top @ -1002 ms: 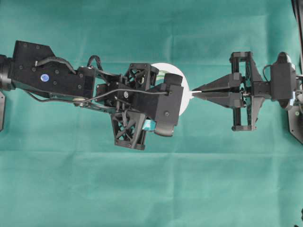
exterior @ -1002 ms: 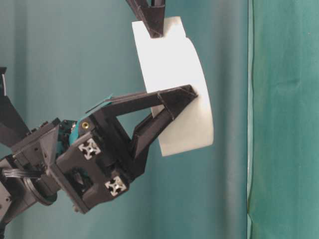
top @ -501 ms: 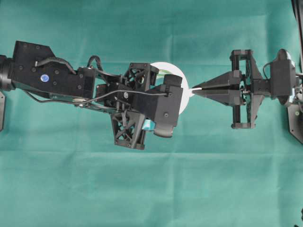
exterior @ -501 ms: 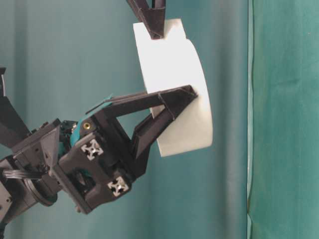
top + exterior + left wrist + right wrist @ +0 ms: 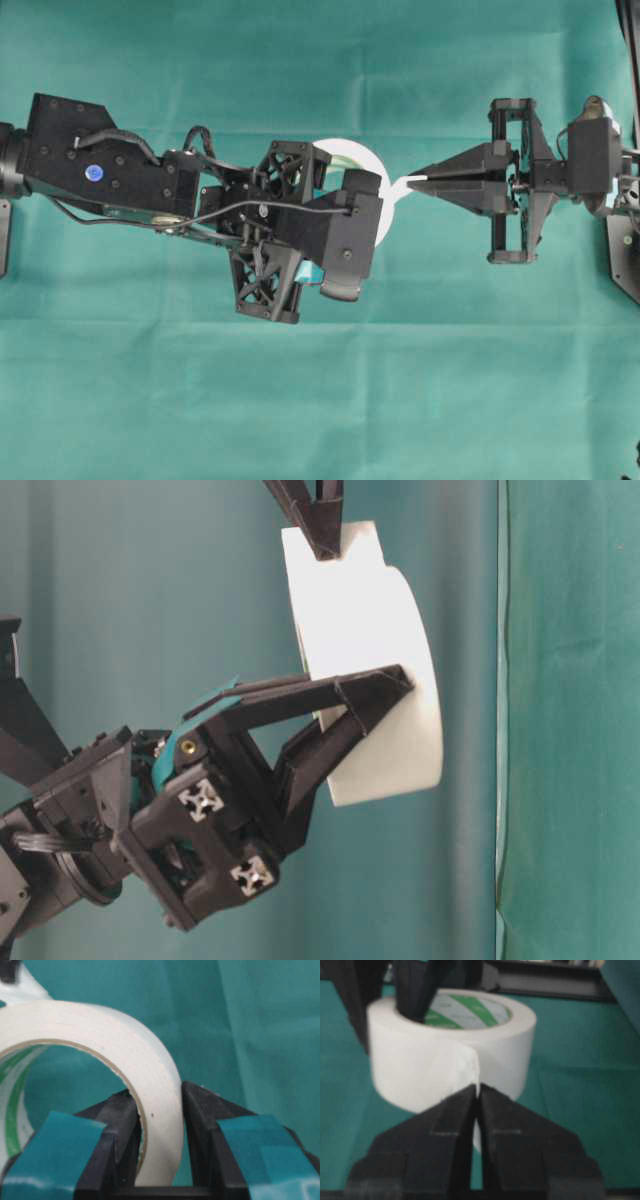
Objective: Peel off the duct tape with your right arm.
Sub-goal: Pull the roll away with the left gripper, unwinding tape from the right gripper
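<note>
- Green cloth [image 5: 420, 400] covers the surface; I see the duct tape [image 5: 452, 1055] lifted above it, its wall clamped between the left fingers [image 5: 200, 1125].
- Right fingers [image 5: 492, 1125] are clenched on the loose end strip [image 5: 476, 1077]; it may slip out, because I judge the pinch thin.
- Pulling hard could twist the roll loose.

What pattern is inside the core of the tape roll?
Green and white diagonal stripes line the duct tape core, clearest in the right wrist view.
</note>
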You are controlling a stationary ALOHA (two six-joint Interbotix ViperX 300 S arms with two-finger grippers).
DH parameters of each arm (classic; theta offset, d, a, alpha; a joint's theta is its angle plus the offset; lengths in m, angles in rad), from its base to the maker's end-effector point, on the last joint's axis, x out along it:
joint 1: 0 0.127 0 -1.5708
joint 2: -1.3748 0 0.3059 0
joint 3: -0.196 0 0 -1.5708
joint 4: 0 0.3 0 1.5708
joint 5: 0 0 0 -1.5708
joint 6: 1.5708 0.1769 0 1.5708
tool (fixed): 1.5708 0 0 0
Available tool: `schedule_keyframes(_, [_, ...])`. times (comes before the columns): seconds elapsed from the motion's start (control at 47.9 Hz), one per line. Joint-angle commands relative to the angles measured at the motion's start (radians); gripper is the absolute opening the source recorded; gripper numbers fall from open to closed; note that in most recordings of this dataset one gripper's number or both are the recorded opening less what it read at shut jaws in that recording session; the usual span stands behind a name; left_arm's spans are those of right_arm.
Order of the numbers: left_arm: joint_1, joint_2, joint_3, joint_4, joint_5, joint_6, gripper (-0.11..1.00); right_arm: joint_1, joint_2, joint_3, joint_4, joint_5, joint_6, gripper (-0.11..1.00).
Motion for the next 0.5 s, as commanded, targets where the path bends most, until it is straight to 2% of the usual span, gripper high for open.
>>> schedule_keyframes(0.0, [-0.038,-0.020,-0.011,-0.006,0.003,0.002,0.22,-0.031,-0.008,-0.005,0.011,-0.006,-0.003,-0.09])
schedule_keyframes(0.334, [-0.104,-0.038,0.023,-0.006,0.003,0.014,0.22,-0.046,-0.008,-0.005,0.009,-0.006,-0.003,-0.09])
schedule_keyframes(0.48, [-0.147,-0.060,0.049,-0.006,0.002,0.075,0.21,-0.051,-0.009,-0.008,0.009,-0.006,-0.003,-0.09])
